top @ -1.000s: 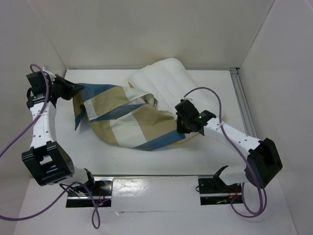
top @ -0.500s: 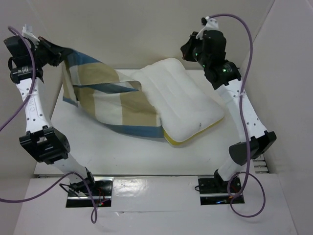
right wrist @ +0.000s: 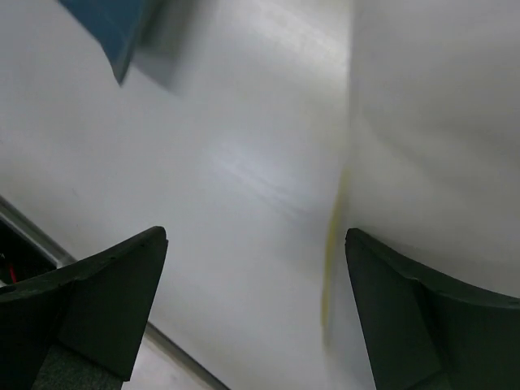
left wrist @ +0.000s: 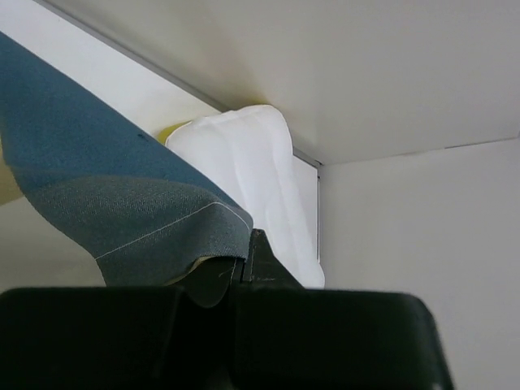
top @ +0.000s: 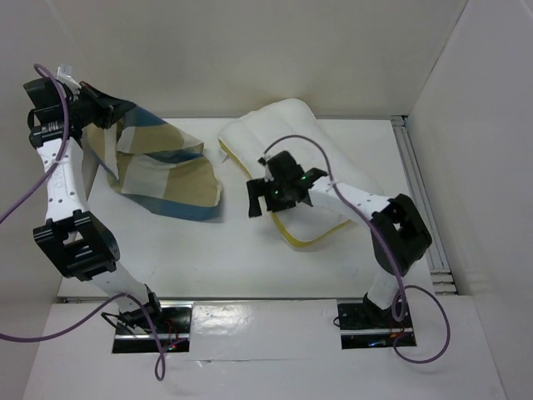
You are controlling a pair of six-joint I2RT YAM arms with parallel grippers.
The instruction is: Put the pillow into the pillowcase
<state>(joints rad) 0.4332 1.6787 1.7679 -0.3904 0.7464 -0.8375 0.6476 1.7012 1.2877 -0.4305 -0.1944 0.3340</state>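
Down from its raised pose at the back wall, the right arm now sits low at the pillow's (top: 291,137) near-left edge. The right fingers (right wrist: 106,301) are spread wide, the yellow-piped edge lies between them, and nothing is gripped. The pillowcase (top: 158,171) has swung left, off the pillow. It hangs from the left fingers (left wrist: 244,262), which are clamped on a blue corner. The pillow lies on the desk (top: 250,250), wholly outside the cover and apart from it. Insertion looks barely begun: the likely next step is closing on the free near-right corner of the case, whose opening I cannot make out.
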